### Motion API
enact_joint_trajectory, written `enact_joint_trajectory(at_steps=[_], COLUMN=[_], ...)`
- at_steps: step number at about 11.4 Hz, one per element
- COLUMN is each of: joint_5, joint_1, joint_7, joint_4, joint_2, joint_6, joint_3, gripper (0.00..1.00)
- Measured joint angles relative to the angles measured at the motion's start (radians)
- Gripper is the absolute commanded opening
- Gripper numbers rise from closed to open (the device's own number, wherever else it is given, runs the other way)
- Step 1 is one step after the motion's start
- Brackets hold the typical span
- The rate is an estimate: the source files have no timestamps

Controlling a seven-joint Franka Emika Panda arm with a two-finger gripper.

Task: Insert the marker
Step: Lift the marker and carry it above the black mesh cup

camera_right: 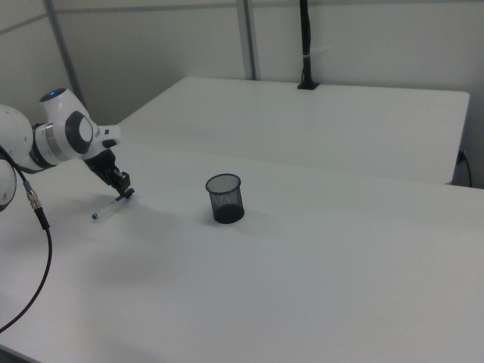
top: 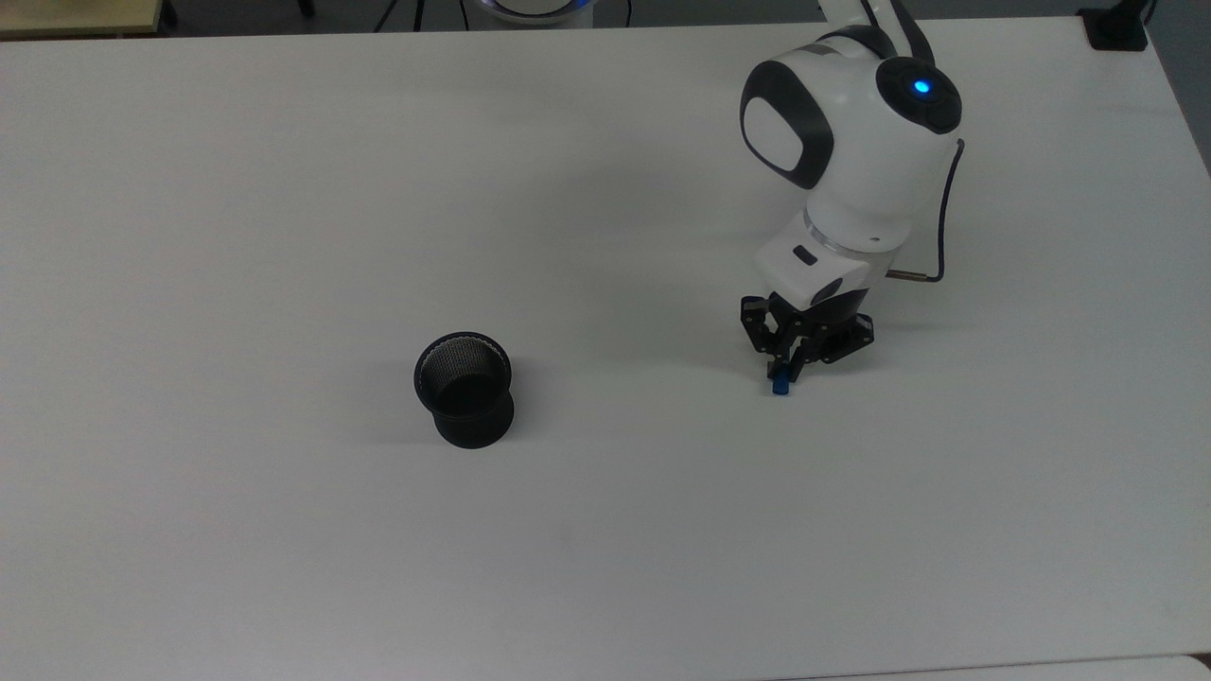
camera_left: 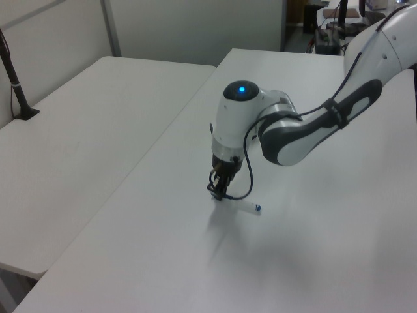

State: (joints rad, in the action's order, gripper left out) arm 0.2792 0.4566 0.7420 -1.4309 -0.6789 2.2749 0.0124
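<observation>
The marker is a slim white pen with a blue cap (top: 781,386). Its white barrel slants down to a small blue end (camera_left: 258,208) near the table, and it also appears in the right view (camera_right: 110,206). My gripper (top: 785,366) points down at the top view's right, shut on the marker near its capped end (camera_right: 127,194). The gripper (camera_left: 218,193) hangs just above the table. A black mesh cup (top: 464,388) stands upright and apart, toward the top view's left (camera_right: 224,198).
The white table (top: 605,530) is wide and bare around the cup and the gripper. A thin black cable (top: 937,227) loops off the wrist. A second white table (camera_right: 318,113) with a black post stands behind.
</observation>
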Motion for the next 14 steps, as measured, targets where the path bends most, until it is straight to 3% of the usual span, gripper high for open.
enact_joint_trajectory(at_steps=[3, 7, 10, 14], joint_5=[0.000, 0.059, 0.100, 0.294], joint_1=[-0.082, -0.284, -0.392, -0.494], joint_7=[0.000, -0.002, -0.002, -0.006], joint_4=[0.031, 0.025, -0.082, -0.239], joint_2=[0.084, 0.229, 0.271, 0.274], joint_6=[0.000, 0.019, 0.276, 0.573], joint_3=[-0.017, -0.043, -0.063, -0.065], gripper=[0.08, 0.08, 0.08, 0.08])
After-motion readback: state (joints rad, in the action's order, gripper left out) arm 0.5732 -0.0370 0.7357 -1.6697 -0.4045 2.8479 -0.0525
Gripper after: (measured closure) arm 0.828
